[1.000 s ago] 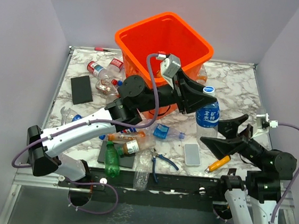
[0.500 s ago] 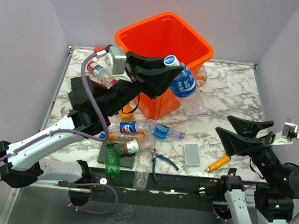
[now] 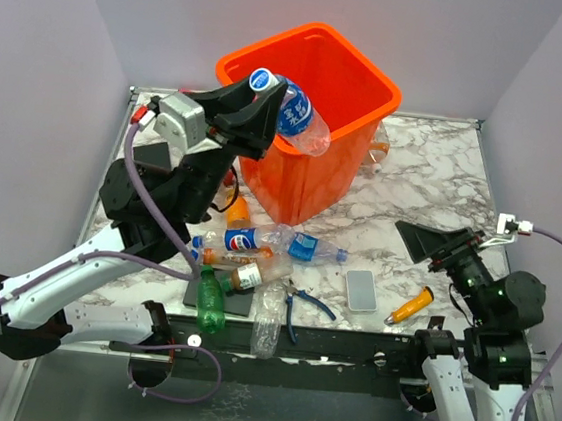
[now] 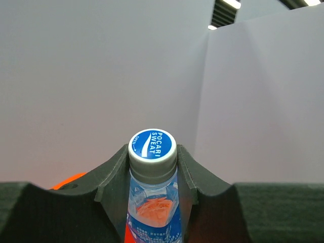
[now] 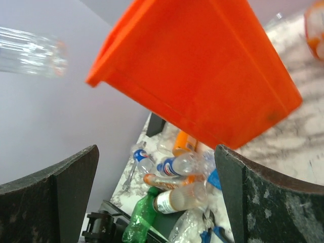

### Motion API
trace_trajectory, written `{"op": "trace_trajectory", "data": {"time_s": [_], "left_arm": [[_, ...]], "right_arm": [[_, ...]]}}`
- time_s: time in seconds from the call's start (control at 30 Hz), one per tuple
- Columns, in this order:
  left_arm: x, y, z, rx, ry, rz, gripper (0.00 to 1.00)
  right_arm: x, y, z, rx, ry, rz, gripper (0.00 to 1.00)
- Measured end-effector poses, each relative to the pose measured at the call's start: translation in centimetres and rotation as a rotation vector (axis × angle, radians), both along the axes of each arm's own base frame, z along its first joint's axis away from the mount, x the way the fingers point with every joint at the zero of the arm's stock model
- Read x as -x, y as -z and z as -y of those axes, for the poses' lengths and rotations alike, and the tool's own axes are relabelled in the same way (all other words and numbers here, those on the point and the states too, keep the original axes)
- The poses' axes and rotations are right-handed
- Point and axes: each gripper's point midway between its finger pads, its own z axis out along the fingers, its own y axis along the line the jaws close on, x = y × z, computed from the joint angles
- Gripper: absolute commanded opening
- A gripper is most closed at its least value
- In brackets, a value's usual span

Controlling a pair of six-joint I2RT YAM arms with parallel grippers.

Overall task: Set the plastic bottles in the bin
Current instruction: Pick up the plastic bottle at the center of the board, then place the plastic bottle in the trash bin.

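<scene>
Left claw (image 3: 265,96) pinches a bottle (image 3: 296,114) by its neck above the bin (image 3: 376,75). Drop step, I judge: I'd nudge further over the opening, then release. Right claw (image 3: 430,242) hangs spread, empty.

The desk (image 3: 435,177) has a white marble top with grey veining, and pale lilac-grey walls (image 3: 32,94) close it in on three sides. Near its front edge lies a pale, flat phone-like slab (image 3: 360,289). Just to the right of that is an orange marker-like pen (image 3: 409,309), lying at a slant. To the left of the slab lie blue-handled pliers (image 3: 304,301). Further left, a dark flat pad (image 3: 234,302) sits at the front edge. A black rail (image 3: 347,344) runs along the front of the desk.
</scene>
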Motion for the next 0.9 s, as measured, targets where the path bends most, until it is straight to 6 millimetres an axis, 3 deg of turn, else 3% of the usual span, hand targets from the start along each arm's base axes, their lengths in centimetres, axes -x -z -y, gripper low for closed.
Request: {"op": "trace_trajectory", "data": {"time_s": [0.13,0.23,0.47,0.67,0.77,0.9], "left_arm": [[-2.2,-0.7,-0.3,-0.019,-0.143,0.0,0.0],[-5.1,-1.2,-0.8,-0.036,-0.254,-0.024,0.0],[-12.3,-2.0,-4.5,-0.006,-0.433,-0.103,0.0],[-16.9,-1.8,-5.3,-0.004,-0.463,-0.156,0.0],[-19.7,-0.4,-5.6,0.0,-0.46,-0.212,0.0],[-23.2,3.3,-5.5,-0.03,-0.435,-0.321,0.0]], "right_arm": [[-1.6,5.0,-0.1,-0.062,0.011,-0.16,1.0],[-1.9,7.1,0.1,-0.105,0.031,-0.22,1.0],[-1.3,8.2,1.6,-0.143,0.127,-0.22,1.0],[-1.0,10.0,2.5,-0.084,0.177,-0.254,1.0],[-0.8,10.8,2.7,-0.031,0.186,-0.257,1.0],[-0.7,11.5,3.4,0.045,0.212,-0.256,1.0]]}}
